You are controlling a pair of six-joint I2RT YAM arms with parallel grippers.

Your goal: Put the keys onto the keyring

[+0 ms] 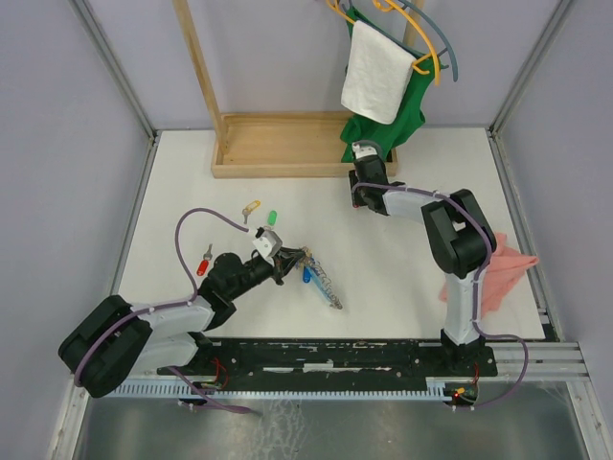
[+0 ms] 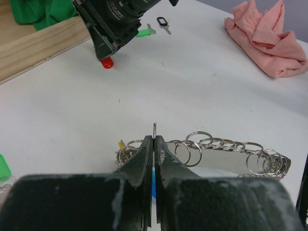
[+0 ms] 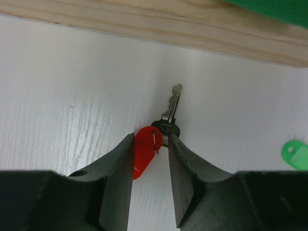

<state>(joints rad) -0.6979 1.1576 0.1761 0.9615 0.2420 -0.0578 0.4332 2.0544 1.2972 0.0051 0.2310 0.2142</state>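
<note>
The keyring [image 1: 324, 283] is held up above mid-table, a chain of metal rings [image 2: 216, 144] with coloured tags bunched at its left end. My left gripper [image 1: 281, 257] is at that end, shut [image 2: 155, 139] on a thin metal ring that sticks up between the tips. My right gripper [image 1: 362, 153] is at the back by the wooden tray. Its jaws are open [image 3: 150, 139] on either side of a red-tagged key [image 3: 143, 151] lying flat on the table. That red tag also shows under the right gripper in the left wrist view [image 2: 107, 62].
Loose keys lie on the left: yellow tag [image 1: 251, 207], green tag [image 1: 272, 218], red tag [image 1: 203, 264]. A green-tagged key [image 2: 143, 32] and a black-tagged key [image 2: 162, 21] lie near the right gripper. A wooden tray [image 1: 278, 144] stands at the back, a pink cloth [image 1: 503, 273] on the right.
</note>
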